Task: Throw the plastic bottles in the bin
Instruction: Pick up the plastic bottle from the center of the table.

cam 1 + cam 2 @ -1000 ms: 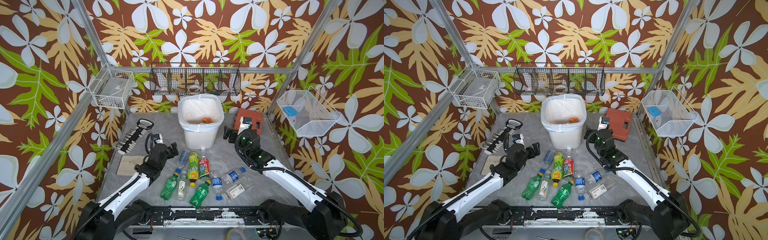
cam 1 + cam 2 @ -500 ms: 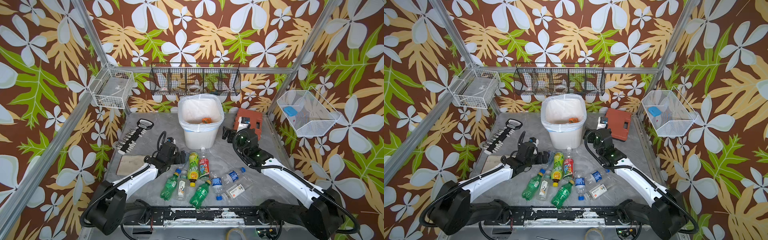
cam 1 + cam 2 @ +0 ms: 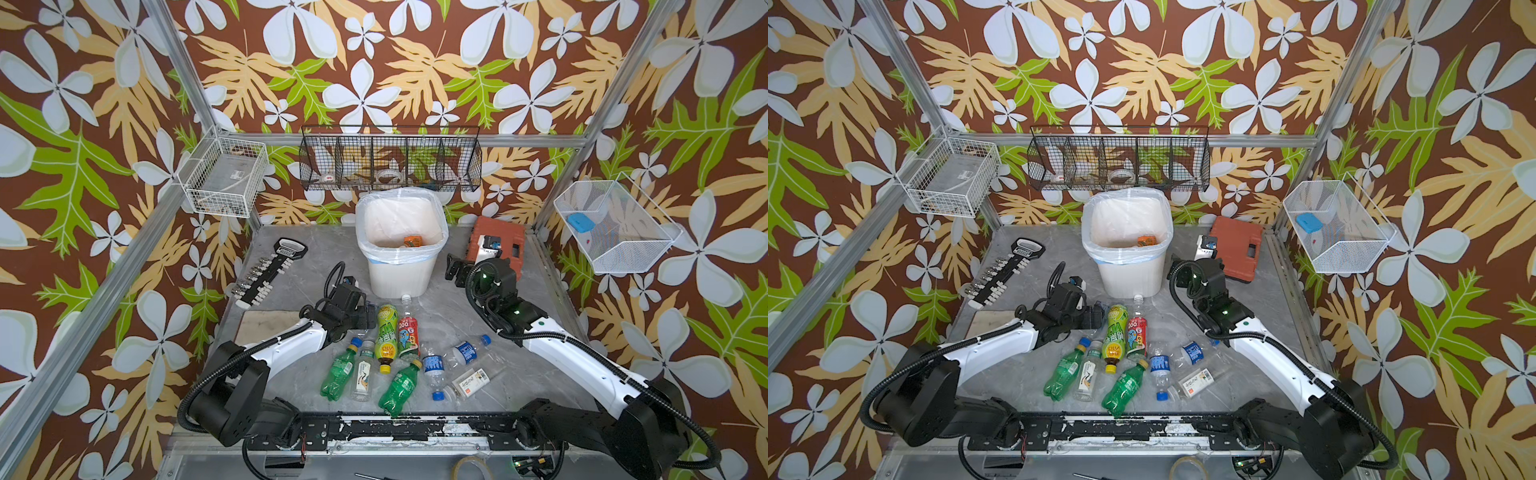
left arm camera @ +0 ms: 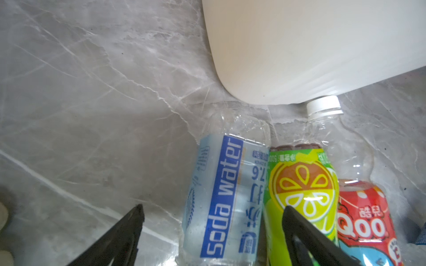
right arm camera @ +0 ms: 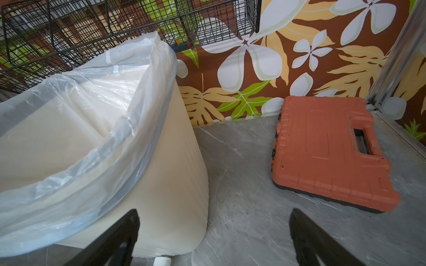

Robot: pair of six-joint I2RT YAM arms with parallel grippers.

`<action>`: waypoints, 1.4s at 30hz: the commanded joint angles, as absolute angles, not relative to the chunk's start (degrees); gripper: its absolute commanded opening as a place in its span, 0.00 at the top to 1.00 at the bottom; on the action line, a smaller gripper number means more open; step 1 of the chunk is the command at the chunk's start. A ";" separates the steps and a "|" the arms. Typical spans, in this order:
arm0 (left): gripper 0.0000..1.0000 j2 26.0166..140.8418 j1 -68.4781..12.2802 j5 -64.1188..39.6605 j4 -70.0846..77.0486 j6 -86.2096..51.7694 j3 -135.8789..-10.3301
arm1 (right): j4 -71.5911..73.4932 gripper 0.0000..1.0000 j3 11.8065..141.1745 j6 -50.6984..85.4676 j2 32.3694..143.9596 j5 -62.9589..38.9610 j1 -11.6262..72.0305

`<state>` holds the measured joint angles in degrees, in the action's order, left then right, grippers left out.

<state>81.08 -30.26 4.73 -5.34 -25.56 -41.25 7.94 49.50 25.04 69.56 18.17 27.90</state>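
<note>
Several plastic bottles lie in a cluster at the table's front in both top views, among them a lime-label one, a red-label one and green ones. The white lined bin stands behind them with an orange-labelled bottle inside. My left gripper is open and low, straddling a clear soda water bottle; one finger overlaps the lime-label bottle. My right gripper is open and empty beside the bin's wall.
An orange-red tool case lies at the back right. A socket rail and a wooden board are at the left. Wire baskets hang on the walls.
My left arm has dropped and reached right to the cluster's back end, its jaws now around the soda water bottle and slightly narrower. The right arm shifted slightly towards the bin.
</note>
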 commanded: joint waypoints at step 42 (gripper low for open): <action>0.47 61.80 -20.93 3.24 19.95 -39.01 -29.00 | 8.68 0.00 49.13 23.99 69.15 19.18 26.76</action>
